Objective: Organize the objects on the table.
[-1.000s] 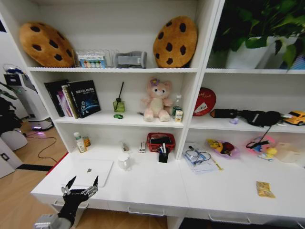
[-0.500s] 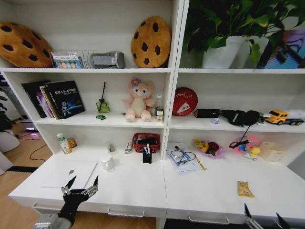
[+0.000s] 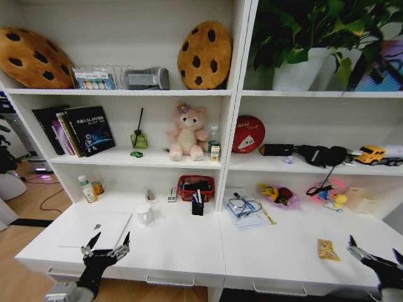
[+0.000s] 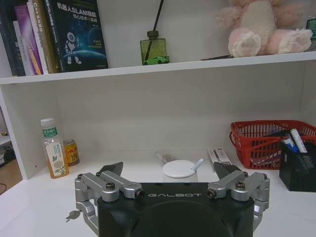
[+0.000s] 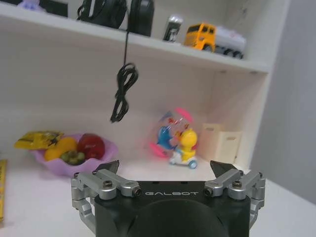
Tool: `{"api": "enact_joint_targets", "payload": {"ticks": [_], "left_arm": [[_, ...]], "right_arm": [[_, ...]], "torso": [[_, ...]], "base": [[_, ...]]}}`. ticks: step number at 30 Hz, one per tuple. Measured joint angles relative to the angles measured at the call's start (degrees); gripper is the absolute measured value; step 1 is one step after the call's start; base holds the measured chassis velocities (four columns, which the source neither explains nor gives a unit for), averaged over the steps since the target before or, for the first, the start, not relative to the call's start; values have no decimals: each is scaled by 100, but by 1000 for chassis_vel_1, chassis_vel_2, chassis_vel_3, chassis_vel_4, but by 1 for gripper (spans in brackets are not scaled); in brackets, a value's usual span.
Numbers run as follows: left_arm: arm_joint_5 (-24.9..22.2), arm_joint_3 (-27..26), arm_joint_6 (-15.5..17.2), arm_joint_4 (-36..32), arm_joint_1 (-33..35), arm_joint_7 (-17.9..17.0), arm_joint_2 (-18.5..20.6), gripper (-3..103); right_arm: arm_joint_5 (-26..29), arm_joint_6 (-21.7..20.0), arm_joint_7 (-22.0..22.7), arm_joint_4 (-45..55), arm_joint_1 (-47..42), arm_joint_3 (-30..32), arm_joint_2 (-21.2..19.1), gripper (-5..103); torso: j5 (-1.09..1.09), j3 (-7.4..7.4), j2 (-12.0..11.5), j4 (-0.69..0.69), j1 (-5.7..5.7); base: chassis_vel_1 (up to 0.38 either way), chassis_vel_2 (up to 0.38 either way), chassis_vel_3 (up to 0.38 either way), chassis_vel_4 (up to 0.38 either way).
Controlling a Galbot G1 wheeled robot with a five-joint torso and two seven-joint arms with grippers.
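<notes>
Silver laptop (image 3: 96,228) lies flat on the table (image 3: 182,251) just beyond the left gripper (image 3: 106,243), whose fingers are spread empty. Right gripper (image 3: 374,246), also wide open and empty, hovers nearest the yellow packet (image 3: 327,250)

We note the table (image 3: 189,251) has a smooth white top with a faint sheen, and its drawer handles look like slim bright metal. The laptop (image 3: 94,229) lid appears matt silver. The flat packet (image 3: 327,250) looks like glossy yellow foil or plastic. The left claw (image 4: 168,174) shows brushed silver metal links on a matt black body; the right claw (image 5: 165,168) matches. The small bottle (image 4: 53,154) is clear plastic with a paper-like label. The red basket (image 4: 271,143) is plastic mesh.
</notes>
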Motion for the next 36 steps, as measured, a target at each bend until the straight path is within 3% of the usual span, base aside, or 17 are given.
{"api": "enact_joint_targets", "payload": {"ticks": [6, 14, 16, 21, 23, 26, 28, 29, 32, 34, 36], "left_arm": [[0, 0, 0, 0, 0, 0, 0, 100], [0, 0, 0, 1, 0, 0, 0, 100], [0, 0, 0, 0, 0, 0, 0, 100], [0, 0, 0, 0, 0, 0, 0, 100], [0, 0, 0, 0, 0, 0, 0, 100], [0, 0, 0, 0, 0, 1, 0, 100], [0, 0, 0, 0, 0, 1, 0, 100], [0, 0, 0, 0, 0, 1, 0, 100], [0, 0, 0, 0, 0, 1, 0, 100], [0, 0, 0, 0, 0, 1, 0, 100], [0, 0, 0, 0, 0, 1, 0, 100]], "right_arm": [[-16, -278, -102, -309, 158, -278, -236, 100], [-74, -220, -283, -738, 181, -448, -262, 100], [-191, -184, -383, -1013, 366, -605, -323, 90], [-360, -126, -447, -1337, 650, -793, -378, 79], [-386, -87, -474, -1405, 723, -861, -378, 62], [-390, -67, -478, -1430, 746, -885, -378, 62], [-392, -56, -481, -1436, 786, -910, -370, 46], [-392, -56, -481, -1436, 786, -910, -370, 46], [-392, -45, -481, -1462, 824, -922, -361, 30], [-391, -44, -482, -1469, 826, -925, -361, 30], [-389, -36, -482, -1487, 841, -941, -361, 19]], "torso": [[-1, 0, 0, -3, 0], [-2, -1, 1, -5, -1], [0, -1, 1, -3, -1], [-1, -1, 1, -2, 0], [-2, -1, 1, -3, 0], [-1, -1, 1, -3, 0], [-2, -1, 1, -3, 0], [-2, -1, 1, -3, 0], [-2, -1, 1, -2, -1], [-2, -1, 1, -3, 0], [-2, -1, 1, -3, 0]], "base": [[0, 0, 0, 0], [0, 0, 0, 0], [0, 0, 0, 0], [0, 0, 0, 0], [0, 0, 0, 0], [0, 0, 0, 0], [0, 0, 0, 0], [0, 0, 0, 0], [0, 0, 0, 0], [0, 0, 0, 0], [0, 0, 0, 0]]}}
